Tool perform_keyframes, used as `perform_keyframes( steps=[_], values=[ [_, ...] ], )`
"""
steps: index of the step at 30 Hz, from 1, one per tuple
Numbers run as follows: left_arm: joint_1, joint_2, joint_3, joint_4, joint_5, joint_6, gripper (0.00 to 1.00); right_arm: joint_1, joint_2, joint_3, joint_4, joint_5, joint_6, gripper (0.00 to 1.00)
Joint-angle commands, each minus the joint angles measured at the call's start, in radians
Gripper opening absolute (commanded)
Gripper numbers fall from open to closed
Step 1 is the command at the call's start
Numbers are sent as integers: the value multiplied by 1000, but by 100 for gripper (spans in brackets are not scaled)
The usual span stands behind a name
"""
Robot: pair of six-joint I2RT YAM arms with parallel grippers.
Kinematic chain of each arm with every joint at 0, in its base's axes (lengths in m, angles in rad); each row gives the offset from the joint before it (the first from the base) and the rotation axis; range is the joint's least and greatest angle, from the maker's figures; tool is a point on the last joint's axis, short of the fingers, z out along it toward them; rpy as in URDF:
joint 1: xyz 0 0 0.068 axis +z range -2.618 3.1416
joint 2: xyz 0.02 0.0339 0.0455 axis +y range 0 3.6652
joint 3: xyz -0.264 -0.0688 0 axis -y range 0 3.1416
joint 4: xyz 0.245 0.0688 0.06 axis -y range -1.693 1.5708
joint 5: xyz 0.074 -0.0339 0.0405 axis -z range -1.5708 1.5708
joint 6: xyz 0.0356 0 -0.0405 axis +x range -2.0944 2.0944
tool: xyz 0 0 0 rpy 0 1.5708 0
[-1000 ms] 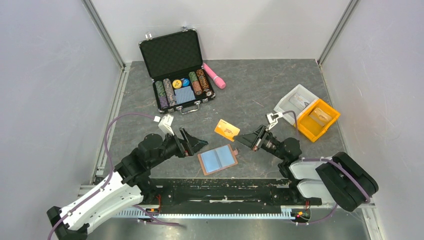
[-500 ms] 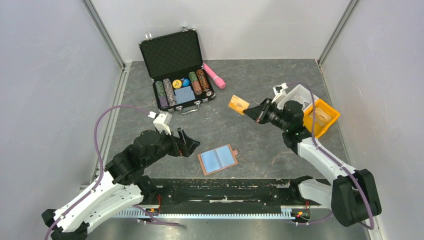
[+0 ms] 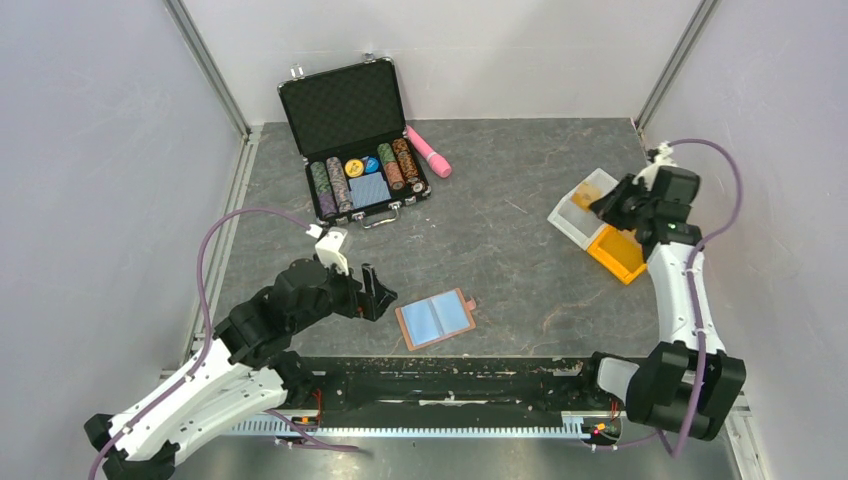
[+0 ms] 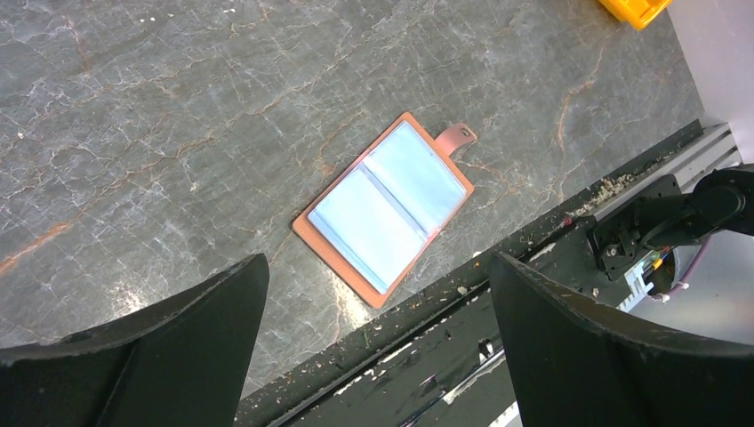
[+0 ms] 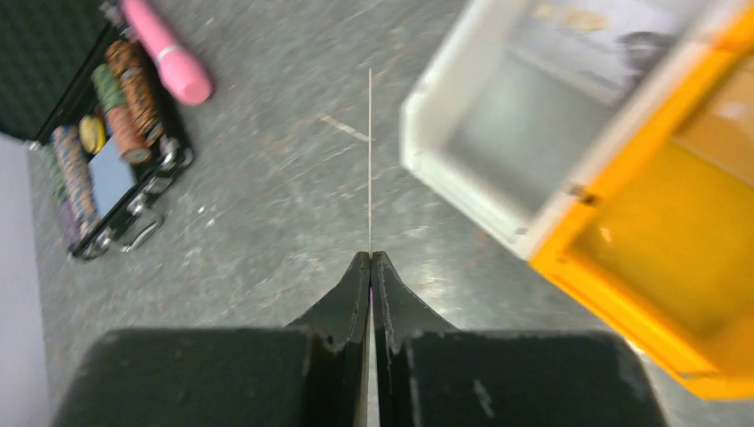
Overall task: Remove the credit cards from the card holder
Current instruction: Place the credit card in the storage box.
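Observation:
The card holder lies open and flat on the table near the front edge, brown with light blue pockets and its tab at the right; the left wrist view shows it too. My left gripper is open and empty just left of it. My right gripper is at the back right, shut on the orange-yellow credit card and holding it over the white bin. In the right wrist view the card shows edge-on as a thin line sticking out of the shut fingers.
A yellow bin adjoins the white bin; both show blurred in the right wrist view, the white bin and the yellow bin. An open black poker chip case and a pink cylinder stand at the back. Walls enclose the table.
My right arm has swung from the table's middle to the back right, carrying the orange-yellow card over the white bin. My left gripper has shifted slightly and stayed open.

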Motion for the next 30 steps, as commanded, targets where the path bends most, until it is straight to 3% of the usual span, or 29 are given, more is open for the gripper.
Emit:
perform_keyframes(
  steps=[1, 8, 14, 30],
  values=[
    [1, -20, 20, -5, 21, 47, 100, -145, 26, 121, -195, 5, -112, 0],
    [0, -52, 19, -15, 16, 49, 100, -348, 87, 195, -305, -3, -216, 0],
    [-1, -78, 14, -11, 15, 45, 100, -371, 119, 175, -322, 81, -240, 0],
    [-1, -58, 18, -12, 36, 55, 100, -393, 265, 204, -285, 47, -263, 0]
  ],
)
